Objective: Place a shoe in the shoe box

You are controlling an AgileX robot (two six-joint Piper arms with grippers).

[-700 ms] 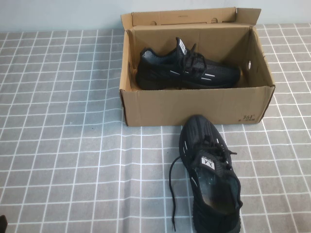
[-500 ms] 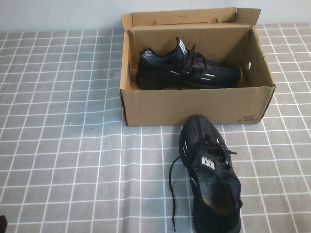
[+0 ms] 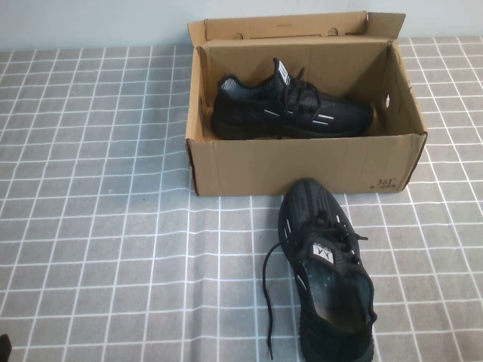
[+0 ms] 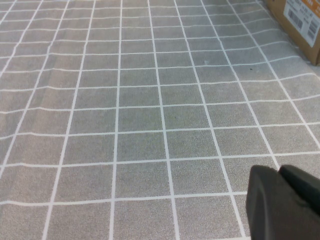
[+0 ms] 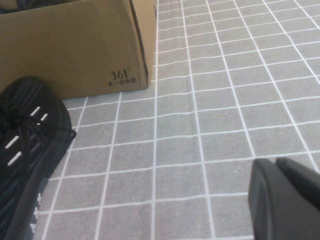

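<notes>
My right gripper (image 5: 287,200) and left gripper (image 4: 285,202) are both clenched on nothing, low over the tablecloth (image 3: 98,226). The shoe (image 3: 326,271) lies to the left of my right jaws, toe almost touching the shoe box (image 3: 302,167). I should open wide and take it at the collar, I think. Only the high view shows the twin sneaker (image 3: 290,109) already inside.

The raised camera looked down over the brown cardboard shoe box (image 3: 302,170); both wrist cameras skimmed low, sharing its corners.
</notes>
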